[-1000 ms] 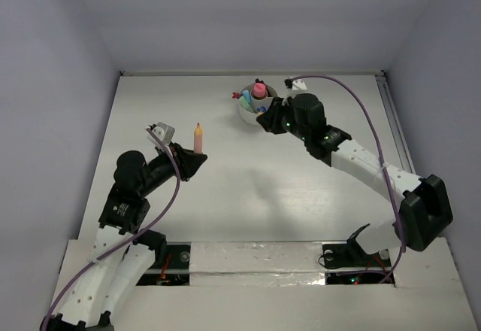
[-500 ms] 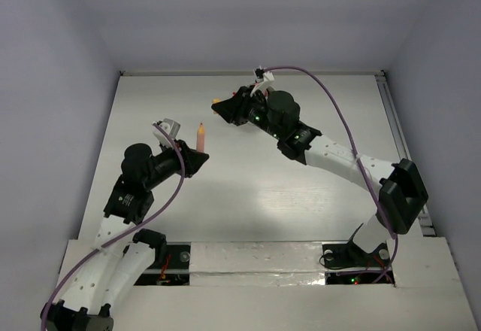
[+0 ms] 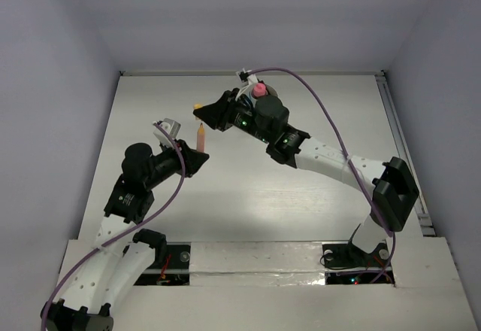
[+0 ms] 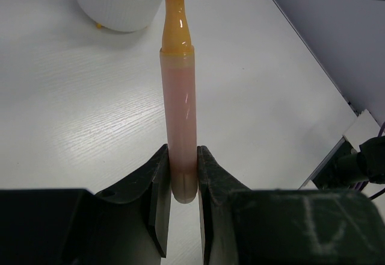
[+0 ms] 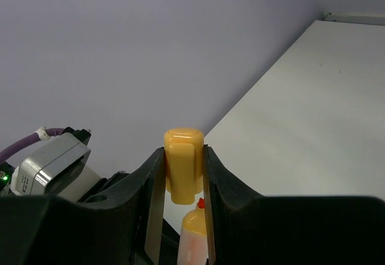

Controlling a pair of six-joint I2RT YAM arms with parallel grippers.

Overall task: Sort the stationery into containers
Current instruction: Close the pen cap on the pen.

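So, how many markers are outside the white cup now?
1: the orange marker, upright in the left hand. The right hand holds only a yellow cap, close to the marker's tip. Others may lie hidden behind the right arm.

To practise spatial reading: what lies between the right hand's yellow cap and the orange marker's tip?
Nothing: the right wrist view shows the orange marker's tip just under the yellow cap.
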